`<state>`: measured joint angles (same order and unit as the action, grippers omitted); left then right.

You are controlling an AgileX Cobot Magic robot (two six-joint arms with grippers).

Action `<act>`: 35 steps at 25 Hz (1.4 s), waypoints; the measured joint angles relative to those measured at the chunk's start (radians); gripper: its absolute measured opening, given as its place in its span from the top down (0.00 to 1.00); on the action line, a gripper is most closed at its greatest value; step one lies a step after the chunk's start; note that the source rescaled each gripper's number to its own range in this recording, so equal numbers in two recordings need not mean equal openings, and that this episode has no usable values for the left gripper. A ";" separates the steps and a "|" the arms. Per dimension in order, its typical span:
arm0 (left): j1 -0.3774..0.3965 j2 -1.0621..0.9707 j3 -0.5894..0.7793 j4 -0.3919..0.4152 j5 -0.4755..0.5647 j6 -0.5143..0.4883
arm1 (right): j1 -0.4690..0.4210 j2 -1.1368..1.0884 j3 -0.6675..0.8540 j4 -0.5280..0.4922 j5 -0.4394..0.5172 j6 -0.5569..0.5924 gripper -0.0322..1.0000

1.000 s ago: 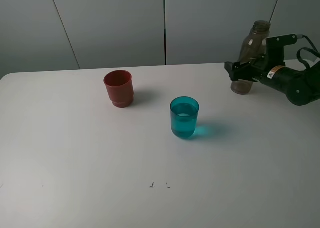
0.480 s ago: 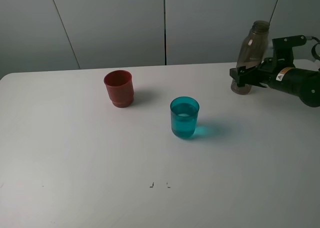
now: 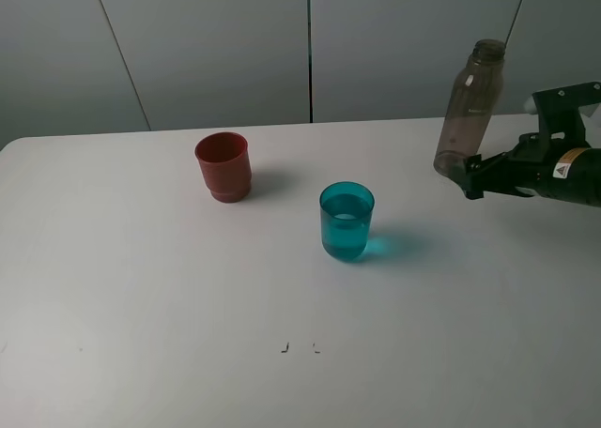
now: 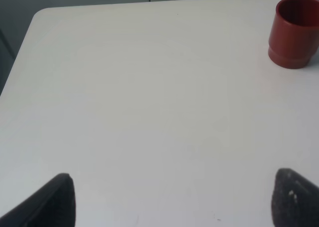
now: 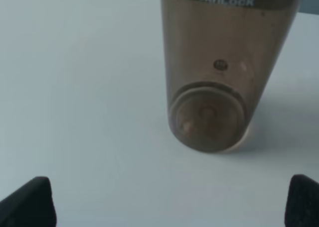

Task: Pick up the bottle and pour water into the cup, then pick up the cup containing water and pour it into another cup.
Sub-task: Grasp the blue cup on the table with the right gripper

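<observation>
Since the cup [image 3: 346,221] already holds water and the bottle [image 3: 470,104] stands upright and free at the right rear of the surface [image 3: 141,287], the first pour looks done, and I judge the second is about to begin. The right pincer [image 3: 470,177] sits low just beside the bottle's base, spread wide and touching nothing. The left pincer [image 4: 174,199] is likewise spread over bare surface, with the red cup [image 3: 223,165] ahead of it. Next, a pincer must close around the cup near the middle of the surface, lift it level, carry it to the red cup at left rear and tip slowly. The cup is smooth, translucent teal plastic, slightly tapered, probably slick. The bottle is smoky see-through plastic with a narrow uncapped neck. The red cup is opaque with a stepped base, and the surface is matte white.
</observation>
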<state>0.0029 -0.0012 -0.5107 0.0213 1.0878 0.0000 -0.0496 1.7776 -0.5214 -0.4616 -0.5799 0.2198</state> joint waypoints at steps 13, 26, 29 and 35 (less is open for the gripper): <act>0.000 0.000 0.000 0.000 0.000 0.000 | 0.000 -0.159 0.145 -0.639 -0.105 0.344 0.00; 0.000 0.000 0.000 0.000 0.000 0.000 | 0.102 -0.114 0.145 -0.737 -0.142 0.320 0.00; 0.000 0.000 0.000 0.000 0.000 0.000 | 0.161 -0.072 0.145 -0.630 -0.142 0.248 0.00; 0.000 0.000 0.000 0.000 0.000 0.000 | 0.223 -0.013 0.145 -0.450 -0.146 0.094 0.00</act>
<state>0.0029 -0.0012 -0.5107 0.0213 1.0878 0.0000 0.1730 1.7647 -0.3767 -0.9119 -0.7262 0.3138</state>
